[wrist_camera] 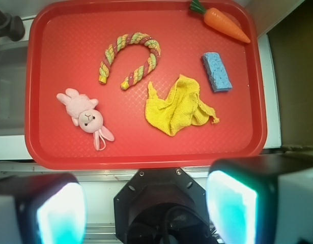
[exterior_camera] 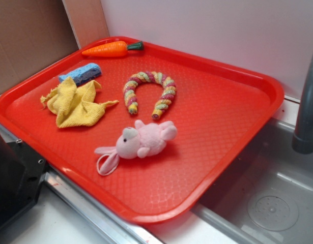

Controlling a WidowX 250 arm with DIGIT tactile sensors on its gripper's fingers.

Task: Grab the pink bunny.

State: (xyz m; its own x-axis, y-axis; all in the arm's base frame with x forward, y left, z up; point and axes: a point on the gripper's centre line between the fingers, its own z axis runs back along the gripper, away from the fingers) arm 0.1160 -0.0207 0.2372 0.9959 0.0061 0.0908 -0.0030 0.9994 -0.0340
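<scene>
The pink bunny (exterior_camera: 141, 143) lies on its side near the front middle of the red tray (exterior_camera: 222, 127), ears pointing toward the front-left. In the wrist view the bunny (wrist_camera: 85, 116) sits at the tray's left, well above and left of my gripper (wrist_camera: 146, 208). The gripper is open and empty, high over the tray's near edge; its two glowing pads (wrist_camera: 231, 208) stand wide apart. The gripper does not show in the exterior view.
On the tray (wrist_camera: 39, 76): a pink-yellow-green rope horseshoe (exterior_camera: 150, 91) just behind the bunny, a yellow cloth (exterior_camera: 75, 103), a blue sponge (exterior_camera: 81, 72), an orange carrot toy (exterior_camera: 112, 48). A sink with a grey faucet (exterior_camera: 308, 101) lies right. The black robot base (wrist_camera: 161, 203) sits below.
</scene>
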